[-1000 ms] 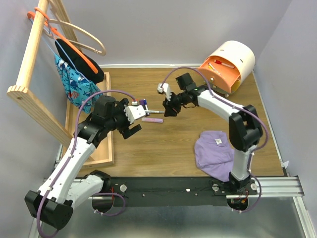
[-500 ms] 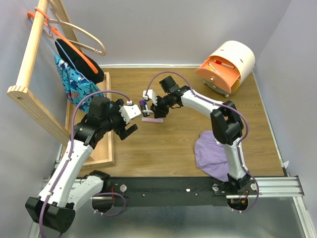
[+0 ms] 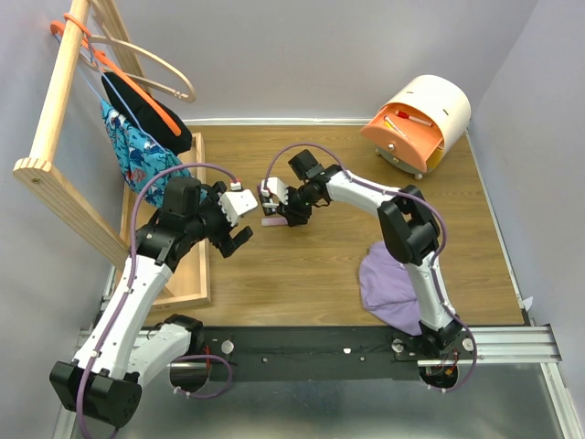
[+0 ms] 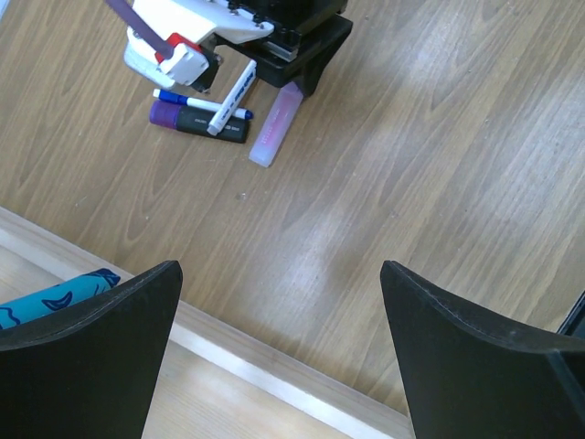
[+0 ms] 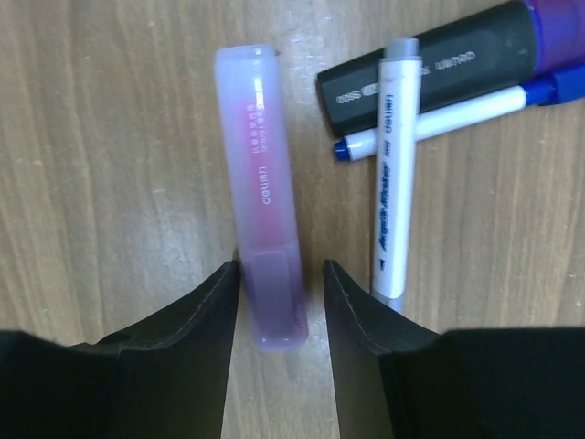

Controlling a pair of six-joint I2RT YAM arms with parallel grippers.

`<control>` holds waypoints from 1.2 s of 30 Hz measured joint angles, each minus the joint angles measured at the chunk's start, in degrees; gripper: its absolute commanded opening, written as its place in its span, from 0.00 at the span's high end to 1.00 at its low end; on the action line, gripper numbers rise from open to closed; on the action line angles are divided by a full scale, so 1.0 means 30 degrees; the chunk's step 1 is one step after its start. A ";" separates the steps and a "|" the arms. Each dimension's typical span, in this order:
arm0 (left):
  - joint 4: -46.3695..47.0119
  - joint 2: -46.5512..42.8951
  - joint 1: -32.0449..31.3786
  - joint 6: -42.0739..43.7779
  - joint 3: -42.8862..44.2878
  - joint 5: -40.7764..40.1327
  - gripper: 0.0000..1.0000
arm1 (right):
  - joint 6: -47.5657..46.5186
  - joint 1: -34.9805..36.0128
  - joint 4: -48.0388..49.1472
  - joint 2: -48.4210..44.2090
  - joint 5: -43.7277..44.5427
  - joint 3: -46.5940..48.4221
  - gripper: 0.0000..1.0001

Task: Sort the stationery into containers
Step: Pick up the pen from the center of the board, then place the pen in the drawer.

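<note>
A translucent pink bar lies flat on the wooden table. My right gripper is low over the bar's near end with one finger on each side. The left finger is against the bar and a narrow gap remains on the right, so the gripper is open. Beside the bar lie a white pen, a blue pen and a black marker with a purple cap. My left gripper hangs wide open and empty just left of this cluster. The cream drawer unit stands far right, its orange drawer pulled out with pens inside.
A purple cloth lies near the right arm's base. A long wooden tray runs along the left edge, under my left gripper. A wooden rack with hangers and clothes leans at the far left.
My right arm has swung left and come down over the pink bar, its fingers now around the bar's end. My left arm has drawn back slightly to the left.
</note>
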 measured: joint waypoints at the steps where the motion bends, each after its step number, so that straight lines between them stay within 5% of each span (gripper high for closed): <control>1: 0.0000 0.0051 0.0000 -0.0044 0.0000 0.0036 0.01 | -0.0015 0.0007 -0.0131 0.0182 -0.0007 0.0240 0.53; 5: 0.0007 0.0175 0.0000 -0.0102 0.0000 0.0138 0.01 | -0.0204 0.0124 -0.0503 0.0386 0.0124 0.0656 0.82; 8: 0.0000 0.0233 0.0000 -0.0168 0.0000 0.0240 0.01 | -0.0437 0.0189 -0.0612 0.0335 0.0240 0.0634 0.89; 16: 0.0044 0.0248 0.0000 -0.0248 -0.0007 0.0991 0.01 | -0.0488 -0.0423 -0.2441 -0.4022 0.0423 -0.3162 0.93; 25: 0.0954 0.1151 -0.1122 0.0510 -0.0226 0.1647 0.01 | 0.3155 -0.5719 -0.1610 -1.1089 -0.0044 -0.0867 0.94; 36: 0.1639 0.2659 -0.3067 0.1078 -0.0168 0.1705 0.01 | 0.6229 -0.9508 0.2113 -1.0943 0.2718 0.2208 0.94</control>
